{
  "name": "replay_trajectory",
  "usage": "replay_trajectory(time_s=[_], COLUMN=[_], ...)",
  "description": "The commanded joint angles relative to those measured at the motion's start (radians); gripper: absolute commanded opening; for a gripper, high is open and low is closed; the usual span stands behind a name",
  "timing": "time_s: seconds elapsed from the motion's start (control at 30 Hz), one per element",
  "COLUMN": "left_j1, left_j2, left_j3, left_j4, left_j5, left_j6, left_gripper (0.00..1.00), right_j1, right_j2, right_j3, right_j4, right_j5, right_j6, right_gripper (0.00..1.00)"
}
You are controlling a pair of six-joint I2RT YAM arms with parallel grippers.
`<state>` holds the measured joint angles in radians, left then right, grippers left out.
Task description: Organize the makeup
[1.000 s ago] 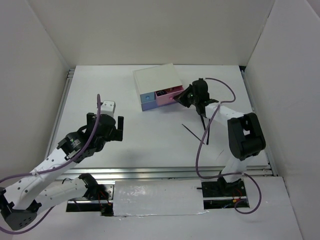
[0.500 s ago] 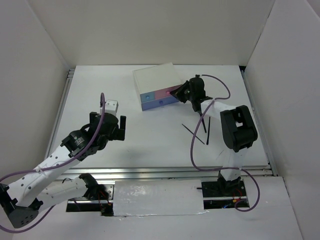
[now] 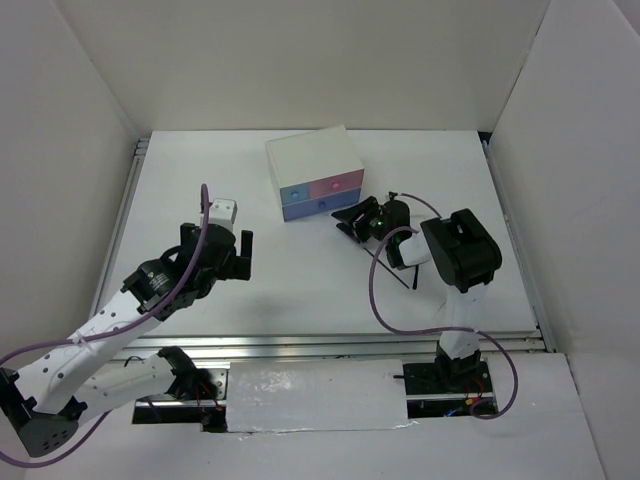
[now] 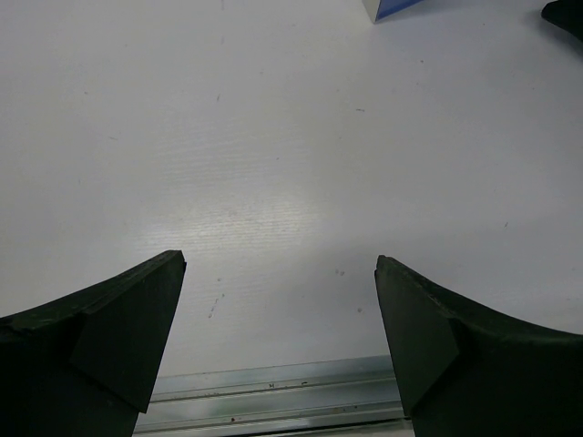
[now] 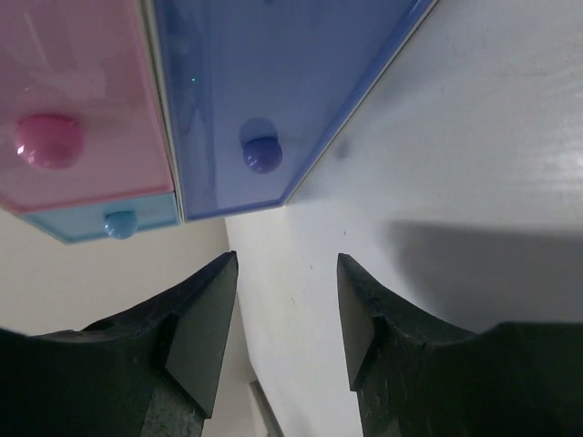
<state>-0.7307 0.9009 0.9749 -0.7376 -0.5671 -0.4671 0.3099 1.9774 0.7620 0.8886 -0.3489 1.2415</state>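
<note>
Because the only makeup in view, thin black brushes (image 3: 410,280), lies flat on the table (image 3: 300,290) half under the right arm (image 3: 460,250), that arm or its cable (image 3: 376,290) may sweep them aside when turning. The right gripper (image 5: 284,273) stands half open and empty, just before the box (image 3: 312,160). The drawers (image 3: 322,195) are shut and block stowing. The left gripper (image 4: 281,269), well apart, gapes wide and holds nothing.

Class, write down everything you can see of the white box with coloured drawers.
The drawer box is a white, plastic-looking case with a pink drawer, a dark blue drawer and a light blue drawer, each with a round knob, all shut. It sits flat and slightly skewed on the table; nothing else touches it.
</note>
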Motion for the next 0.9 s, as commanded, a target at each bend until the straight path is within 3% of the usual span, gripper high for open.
replay_trajectory(time_s=[0.0, 0.2, 0.63, 0.87], left_j1=[0.005, 0.005, 0.007, 0.005], left_j2=[-0.003, -0.005, -0.008, -0.007], left_j3=[-0.008, -0.010, -0.013, -0.013], left_j4=[0.035, 0.041, 0.050, 0.055], left_j5=[0.010, 0.024, 0.047, 0.056], left_j6=[0.022, 0.028, 0.038, 0.044], left_gripper=[0.99, 0.99, 0.99, 0.99], right_j1=[0.012, 0.017, 0.024, 0.026], right_j2=[0.090, 0.170, 0.212, 0.218], right_j3=[0.057, 0.114, 0.257, 0.263], right_j4=[0.214, 0.250, 0.063, 0.046], right_j5=[-0.068, -0.091, -0.078, -0.082], right_j6=[0.084, 0.122, 0.090, 0.096], right_gripper=[0.56, 0.56, 0.53, 0.52])
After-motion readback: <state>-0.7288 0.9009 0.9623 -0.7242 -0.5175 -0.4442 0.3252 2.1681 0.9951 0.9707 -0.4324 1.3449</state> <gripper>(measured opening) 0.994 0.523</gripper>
